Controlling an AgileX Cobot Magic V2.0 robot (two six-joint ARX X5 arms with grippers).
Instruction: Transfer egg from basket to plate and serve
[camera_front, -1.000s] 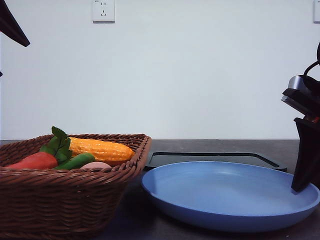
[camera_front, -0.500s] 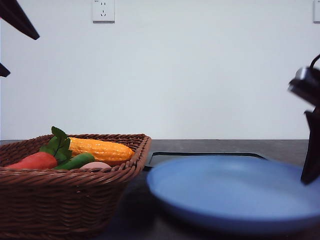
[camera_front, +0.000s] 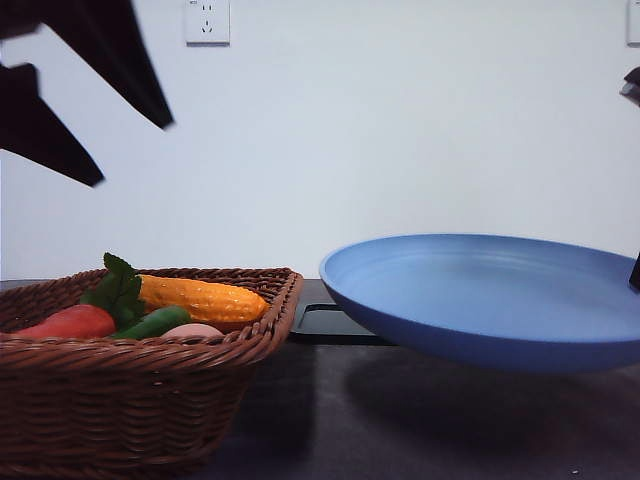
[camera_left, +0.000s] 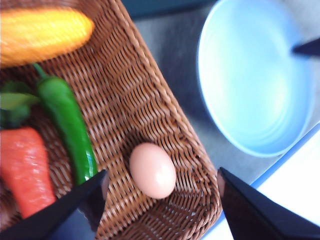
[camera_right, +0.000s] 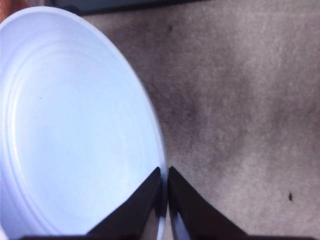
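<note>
- Front view: our left gripper (camera_front: 95, 110) hung above the basket (camera_front: 140, 400), its two dark fingers spread wide with nothing between them. The plate (camera_front: 490, 300) was lifted off the table (camera_front: 400, 430), tilted slightly, with its shadow below it; at its far right edge we saw only a sliver of our right gripper (camera_front: 634, 272). In the basket lay a corn cob (camera_front: 200, 298), a carrot (camera_front: 68, 322), a green pepper (camera_front: 152, 323) and the egg (camera_front: 192, 330), just peeking over the rim. A black tray (camera_front: 325, 320) lay behind the plate.
- Left wrist view: the egg (camera_left: 152, 170) lay on the basket floor (camera_left: 135, 110), in the gap between our wide-open left jaws, touching neither. The pepper (camera_left: 67, 125) and carrot (camera_left: 25, 170) lay beside one finger (camera_left: 75, 210); the plate (camera_left: 250, 75) was well beyond the other.
- Right wrist view: our right gripper (camera_right: 164, 197) was closed on the plate's rim (camera_right: 159, 150), one finger (camera_right: 135, 210) inside the plate, the other outside, above the table (camera_right: 240, 100).
</note>
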